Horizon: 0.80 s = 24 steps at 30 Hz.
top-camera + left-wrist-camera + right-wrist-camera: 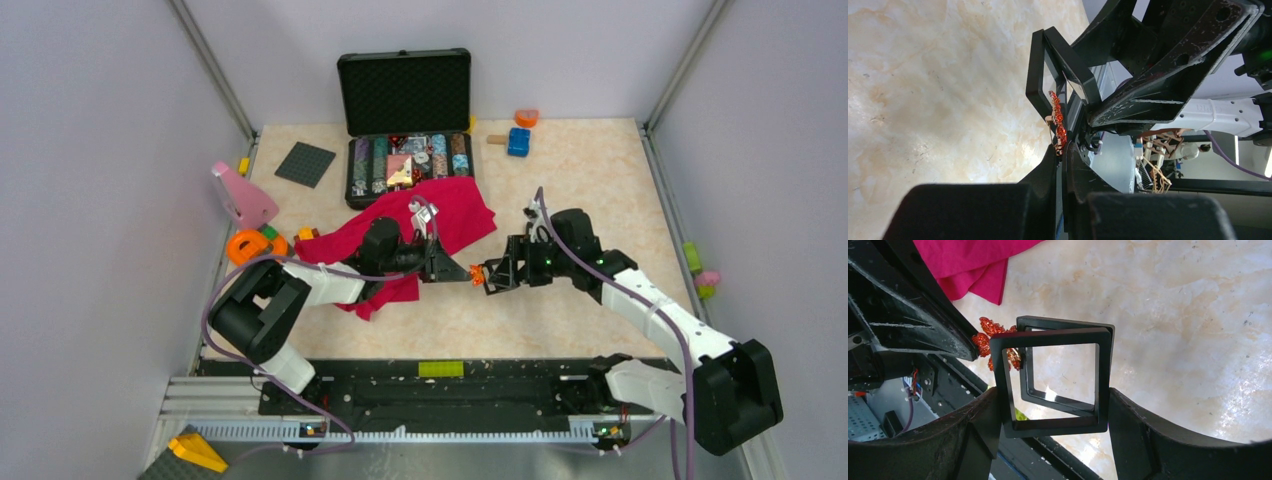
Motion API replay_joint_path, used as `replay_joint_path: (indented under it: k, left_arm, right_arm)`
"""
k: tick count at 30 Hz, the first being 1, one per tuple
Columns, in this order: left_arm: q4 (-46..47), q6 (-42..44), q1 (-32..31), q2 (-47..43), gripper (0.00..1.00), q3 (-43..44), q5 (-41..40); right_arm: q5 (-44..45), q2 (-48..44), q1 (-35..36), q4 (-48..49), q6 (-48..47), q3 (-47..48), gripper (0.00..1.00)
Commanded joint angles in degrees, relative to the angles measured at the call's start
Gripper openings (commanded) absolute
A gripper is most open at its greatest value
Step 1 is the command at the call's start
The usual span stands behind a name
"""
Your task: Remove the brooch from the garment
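Observation:
The brooch (477,278), a tiny orange-red spiky flower, hangs above the table between my two grippers, off the crimson garment (440,225). My left gripper (466,273) is shut on the brooch's lower edge, seen in the left wrist view (1058,117) at the fingertips (1054,155). My right gripper (492,275) is shut on a black square hinged frame case (1050,426), its two halves slightly apart. The brooch (985,340) sits at the case's left corner, touching it. The case also shows in the left wrist view (1035,70). The garment's edge (973,265) lies behind.
An open black case (405,160) of small items stands at the back. A pink wedge (243,195), an orange ring toy (245,245) and a black plate (305,163) lie left. A blue block (518,141) and orange block (526,117) lie back right.

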Motion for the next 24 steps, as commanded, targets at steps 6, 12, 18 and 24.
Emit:
replay_joint_path:
  k: [6,12,18,24]
  left_arm:
    - [-4.6,4.1,-0.2,0.7,0.00,0.6,-3.7]
    - [-8.7,6.0,0.0,-0.6,0.00,0.6,-5.4]
    - [-10.1,6.1,0.3,-4.5,0.00,0.6,-4.5]
    - [-14.0,6.6,0.3,-9.8,0.00,0.9,-4.1]
  right_arm:
    - [-5.5,-2.9,0.8,6.5,5.1,1.3,0.58]
    - [-5.8,-2.6,0.1,8.7,6.9,-0.5,0.58]
    - [-5.6,-0.7,-0.1,15.4,9.9,-5.9,0.58]
    - [-6.5,1.0,-0.2,26.3,14.6,-11.1,0.58]
